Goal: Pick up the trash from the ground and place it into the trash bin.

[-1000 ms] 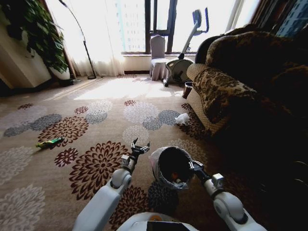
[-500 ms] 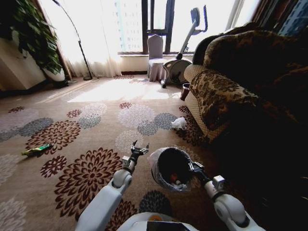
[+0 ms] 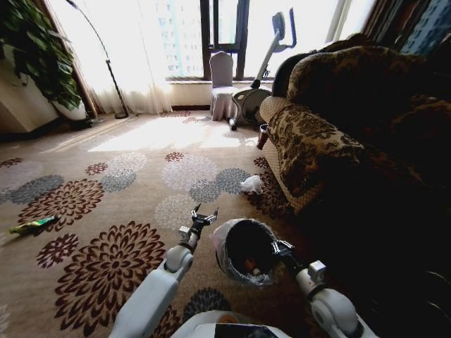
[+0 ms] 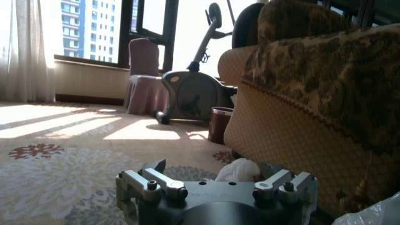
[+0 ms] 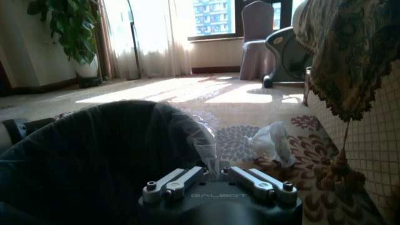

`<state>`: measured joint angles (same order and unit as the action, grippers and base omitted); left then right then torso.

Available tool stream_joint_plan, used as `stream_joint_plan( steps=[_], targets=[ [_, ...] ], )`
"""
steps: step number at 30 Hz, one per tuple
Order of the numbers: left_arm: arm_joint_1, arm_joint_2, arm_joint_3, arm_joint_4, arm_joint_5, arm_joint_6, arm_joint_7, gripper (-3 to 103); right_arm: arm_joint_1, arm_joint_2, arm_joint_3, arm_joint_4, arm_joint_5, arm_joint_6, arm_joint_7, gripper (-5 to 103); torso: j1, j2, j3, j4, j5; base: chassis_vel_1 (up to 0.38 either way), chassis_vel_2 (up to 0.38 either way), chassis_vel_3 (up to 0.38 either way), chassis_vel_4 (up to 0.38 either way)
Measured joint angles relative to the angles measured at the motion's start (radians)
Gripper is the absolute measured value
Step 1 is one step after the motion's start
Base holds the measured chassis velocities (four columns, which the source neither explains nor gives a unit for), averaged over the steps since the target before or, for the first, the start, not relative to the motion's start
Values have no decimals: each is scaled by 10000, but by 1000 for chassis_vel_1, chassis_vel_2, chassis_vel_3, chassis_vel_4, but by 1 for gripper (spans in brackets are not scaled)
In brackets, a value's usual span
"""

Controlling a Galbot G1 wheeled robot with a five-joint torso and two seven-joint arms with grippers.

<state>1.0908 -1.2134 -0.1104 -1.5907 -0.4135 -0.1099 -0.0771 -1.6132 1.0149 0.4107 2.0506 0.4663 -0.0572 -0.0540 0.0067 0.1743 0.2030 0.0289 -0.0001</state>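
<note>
Carrying the small round black trash bin with its translucent liner, your right gripper is clamped on its rim; your left gripper, beside it, hangs spread and empty; the crumpled white plastic bag lies beyond, near the patterned sofa; a slipping liner could drop the bin.

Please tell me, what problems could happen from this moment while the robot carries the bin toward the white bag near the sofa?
1. The right end effector holds the trash bin only at its rim, over the thin liner, so the bin might slip or tilt and spill the pieces inside.
2. The white plastic bag lies close to the sofa, so the open left end effector may brush the fabric when reaching.
3. The green piece lies far off to the left and could be missed.
</note>
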Motion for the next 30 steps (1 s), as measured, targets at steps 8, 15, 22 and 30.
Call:
stream_joint_plan(
  steps=[8,15,22,30],
  targets=[
    [25,11,-58,48,3,1,11,98,6,136,-118,16,-187,456,-68,4,0,0,1,-3,6,-163,-189,141,133],
    [19,17,-82,167,2,-2,16,100,-56,158,-131,114,-283,538,-142,4,0,0,0,5,1,8,7,-3,-2],
    [-67,-55,-60,300,11,-2,16,99,-244,202,-86,183,-493,461,-180,4,1,0,0,-3,4,0,0,0,0],
    [-205,-88,-75,564,107,-2,-25,99,-389,281,-78,284,-606,471,-222,4,0,0,0,0,1,-15,21,18,-21]
  ],
)
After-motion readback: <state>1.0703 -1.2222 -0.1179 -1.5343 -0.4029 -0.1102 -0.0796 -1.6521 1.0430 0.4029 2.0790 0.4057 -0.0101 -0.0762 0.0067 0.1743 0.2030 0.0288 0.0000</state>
